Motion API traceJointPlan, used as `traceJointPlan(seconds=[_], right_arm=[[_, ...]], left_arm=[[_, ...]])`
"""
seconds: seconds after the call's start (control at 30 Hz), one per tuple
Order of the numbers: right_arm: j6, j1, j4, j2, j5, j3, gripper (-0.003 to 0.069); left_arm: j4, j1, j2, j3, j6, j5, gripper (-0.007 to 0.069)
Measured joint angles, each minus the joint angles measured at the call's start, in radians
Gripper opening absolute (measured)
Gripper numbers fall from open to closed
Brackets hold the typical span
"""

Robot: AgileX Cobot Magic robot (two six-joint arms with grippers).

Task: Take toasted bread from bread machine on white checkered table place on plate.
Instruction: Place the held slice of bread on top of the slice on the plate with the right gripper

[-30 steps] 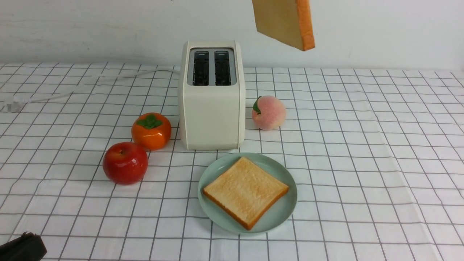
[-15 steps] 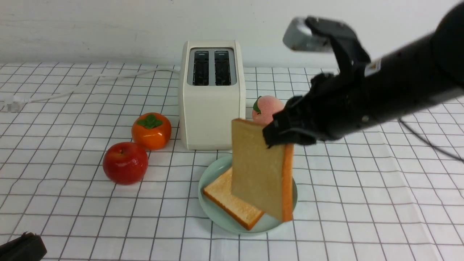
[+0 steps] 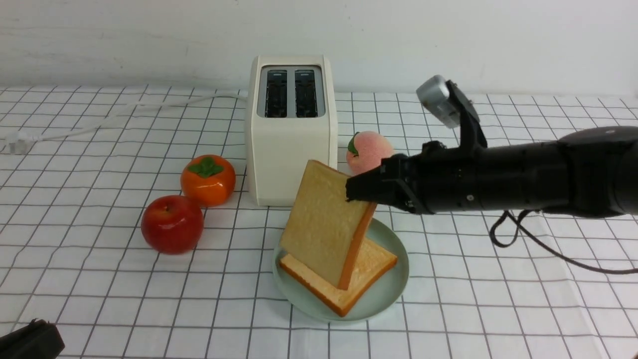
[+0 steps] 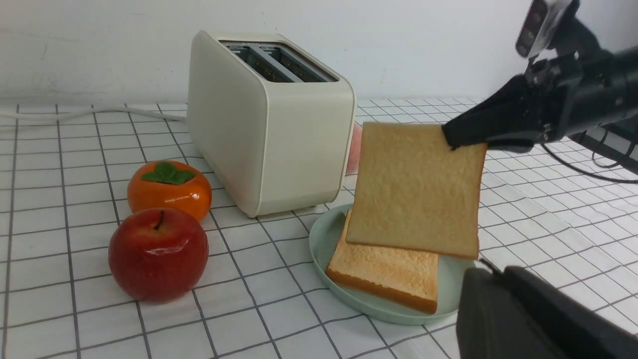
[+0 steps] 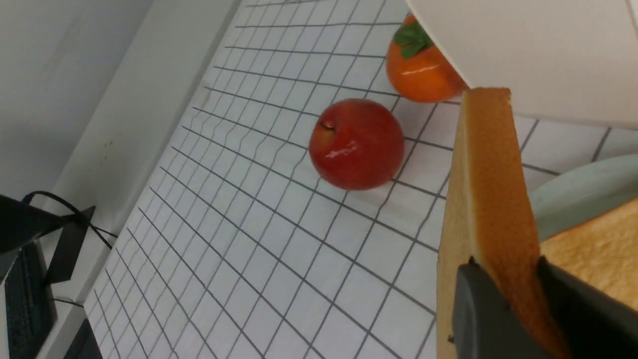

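You have the white checkered table (image 3: 498, 279) spread across the whole scene. Your right arm (image 3: 523, 177) reaches in nearly level from the right, above the cloth. The bread machine (image 3: 291, 149) stands upright near the back, and both of its dark slots show no bread. Just in front of it, on the cloth, lies the plate (image 3: 394, 286).

One piece of toasted bread, the flat slice (image 3: 374, 267), lies face up on the plate. The other, the tilted slice (image 3: 321, 224), stands steeply over it, leaning its top toward the bread machine. Its lower edge is down at the flat slice, but you cannot tell whether the two touch.

Your right gripper (image 3: 360, 192) is clamped on the upper corner of the tilted slice. In the right wrist view, one dark finger (image 5: 481, 319) presses each face, and the crust edge runs out between them.

To the left of the bread machine, a red apple (image 3: 172, 224) sits near the front. An orange persimmon (image 3: 208, 180) sits just behind it, close to the bread machine's corner. A peach (image 3: 370, 154) sits on the right side, partly behind your right gripper.

Your left gripper (image 3: 30, 341) is held well above the near left edge of the table. Its fingers are closed, and nothing shows in them.

A white cord (image 3: 124, 117) trails left from the bread machine.
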Motion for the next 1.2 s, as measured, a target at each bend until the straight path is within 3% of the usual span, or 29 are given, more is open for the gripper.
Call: traceJointPlan(seconds=[0.27,1.2], right_arm=[[-0.156,-0.045,0.098,0.083,0.041,0.001,0.0115],[-0.221,-0.067,0.112,0.138,0.174,-0.018,0.0115]], left_arm=[[0.000,0.000,0.000,0.000,0.000,0.000,0.0029],[0.001,0.000,0.000,0.000,-0.001,0.000,0.0039]])
